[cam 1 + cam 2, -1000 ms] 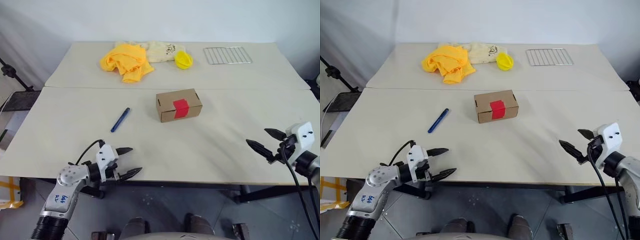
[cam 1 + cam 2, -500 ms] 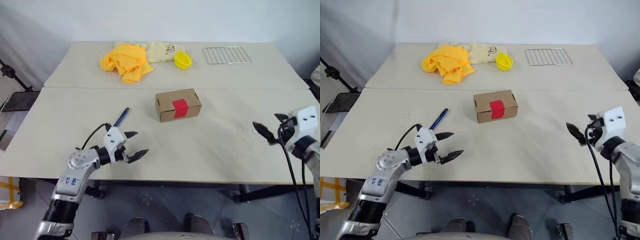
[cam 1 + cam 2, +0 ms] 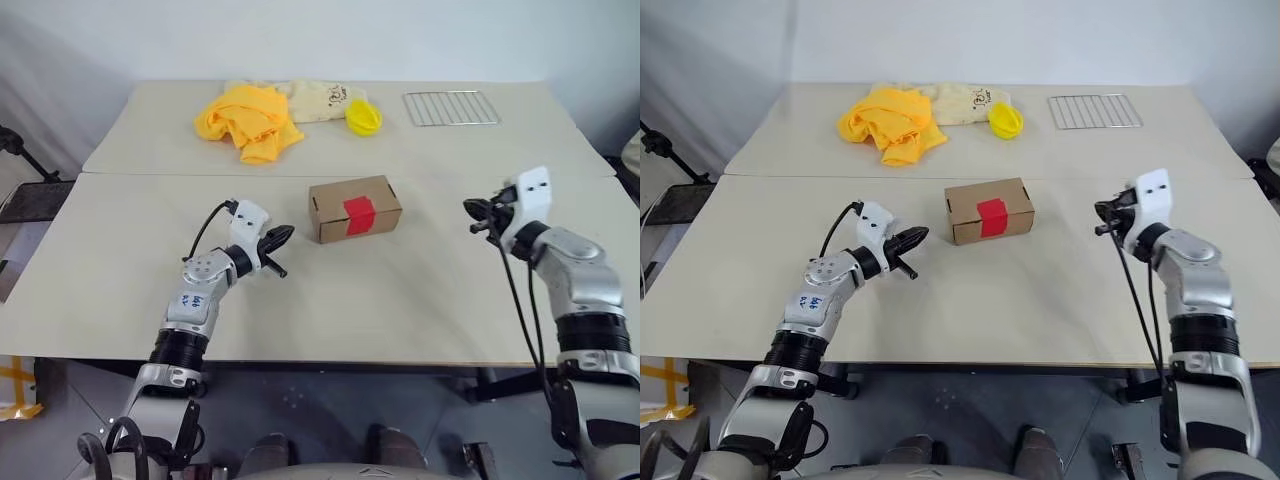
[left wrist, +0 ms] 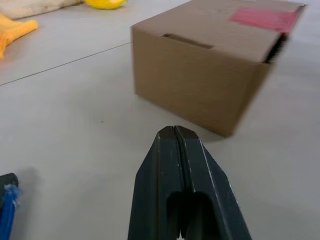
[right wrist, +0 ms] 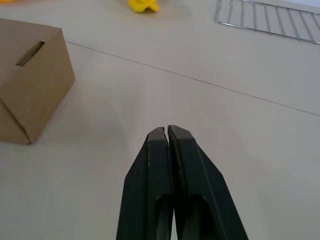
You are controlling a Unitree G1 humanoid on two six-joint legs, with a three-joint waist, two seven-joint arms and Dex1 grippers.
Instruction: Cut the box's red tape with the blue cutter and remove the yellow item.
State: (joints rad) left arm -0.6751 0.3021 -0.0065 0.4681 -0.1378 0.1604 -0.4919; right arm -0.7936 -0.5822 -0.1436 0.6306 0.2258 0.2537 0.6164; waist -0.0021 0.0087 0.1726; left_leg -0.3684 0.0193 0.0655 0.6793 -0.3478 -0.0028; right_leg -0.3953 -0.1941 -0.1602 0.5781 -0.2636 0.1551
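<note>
Brown cardboard box (image 3: 354, 208) with red tape (image 3: 360, 213) patch, closed, between two pinched-shut, empty claws.

A robotics lab or test room, set up for recording trials rather than for living or daily work. Two plain pale tables (image 3: 420, 300) stand pushed together on black frames, against a bare white wall (image 3: 330, 40), over a grey hard floor (image 3: 330, 410). A black stand (image 3: 20, 150) with a dark flat base sits at the left edge. The few things laid out look like props: a wire rack (image 3: 450, 108), crumpled yellow cloth (image 3: 245, 120), a small taped box (image 3: 354, 208)
</note>
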